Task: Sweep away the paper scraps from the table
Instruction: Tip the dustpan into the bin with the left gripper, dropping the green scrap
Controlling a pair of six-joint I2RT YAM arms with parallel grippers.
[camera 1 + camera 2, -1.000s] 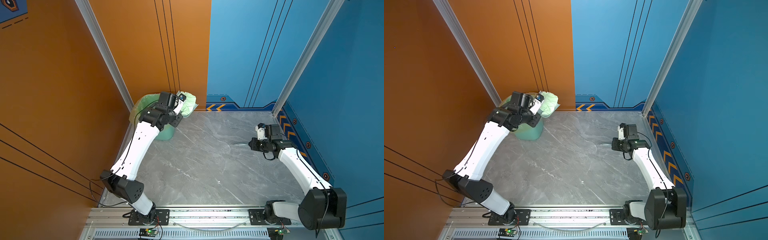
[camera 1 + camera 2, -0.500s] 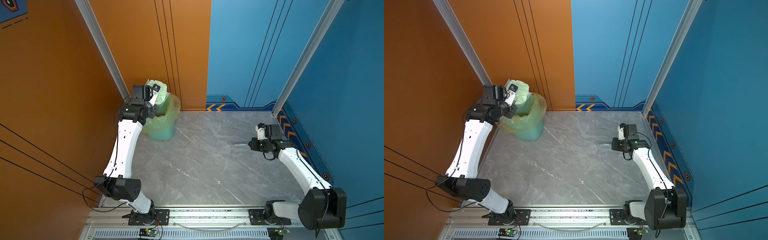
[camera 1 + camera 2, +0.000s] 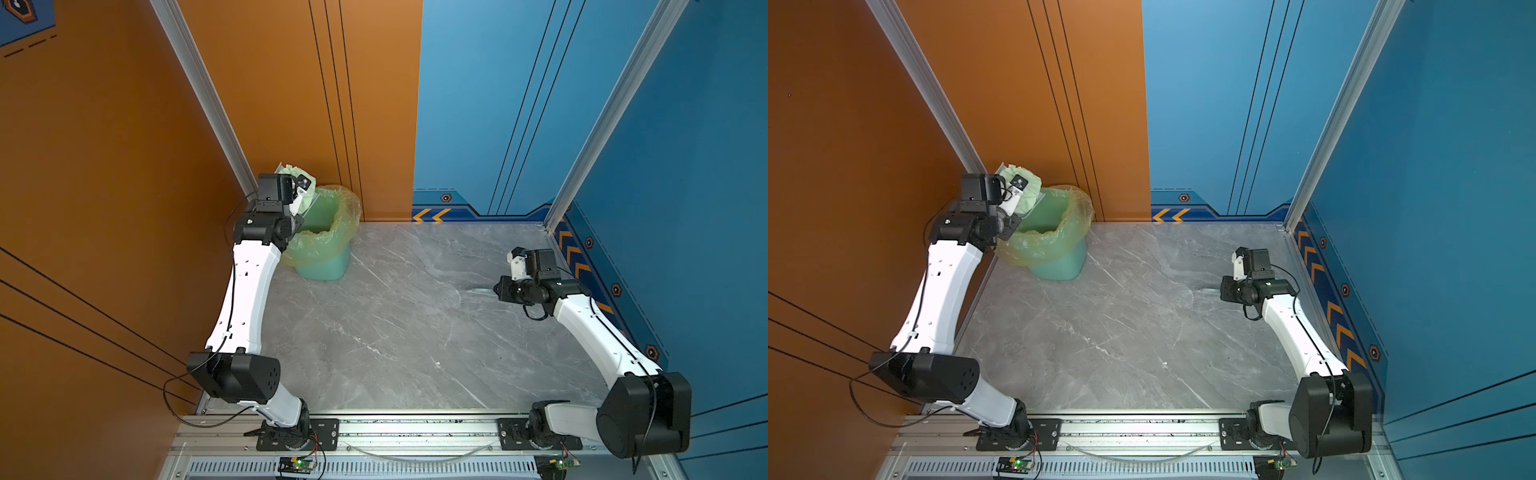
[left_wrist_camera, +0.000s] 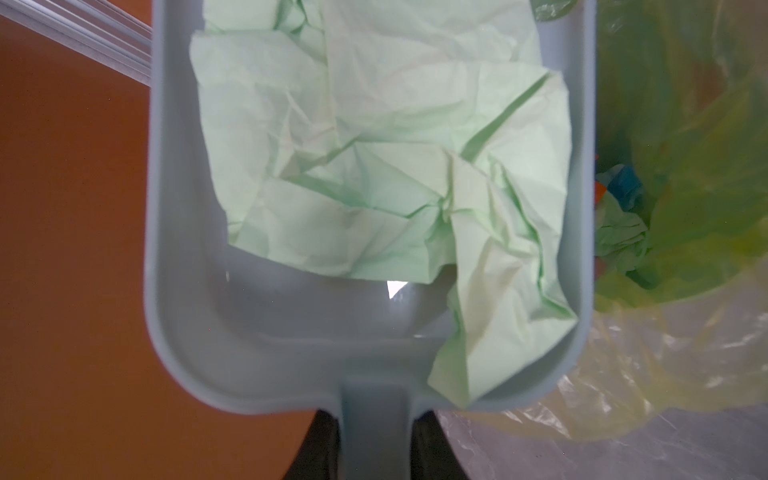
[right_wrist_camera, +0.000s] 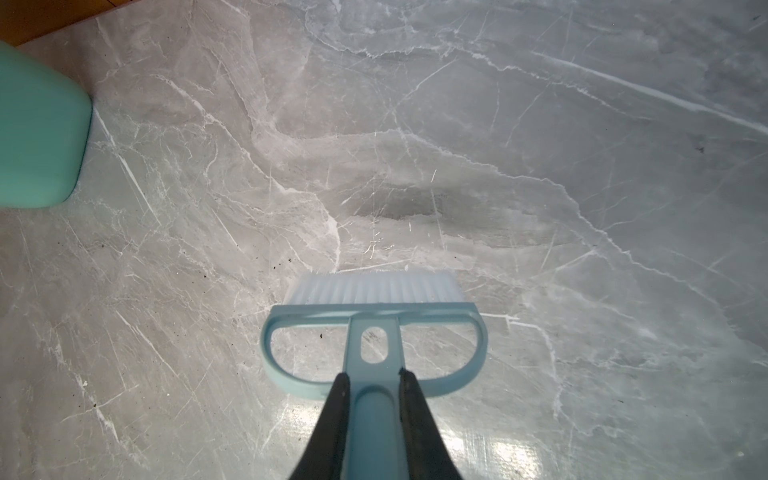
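At the far-left bin (image 3: 328, 232), your left gripper (image 4: 376, 440) pinches the dustpan (image 4: 257, 332) by its handle with one pale green paper scrap (image 4: 374, 145) not yet tipped in; your right gripper (image 5: 372, 399) clamps the brush (image 5: 374, 291), and the table (image 3: 395, 324) looks cleared.

Grey, white-veined counter (image 3: 395, 332); aluminium rail (image 3: 415, 428) along the near edge. Far left corner: green bin (image 3: 326, 268) with yellowish liner (image 3: 336, 232) stands on it.

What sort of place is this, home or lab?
Probably a lab robot cell: grey marble-patterned table edged by silver aluminium frame rails, flat orange and blue wall panels, two white-and-black robot arms bolted to the front rail.
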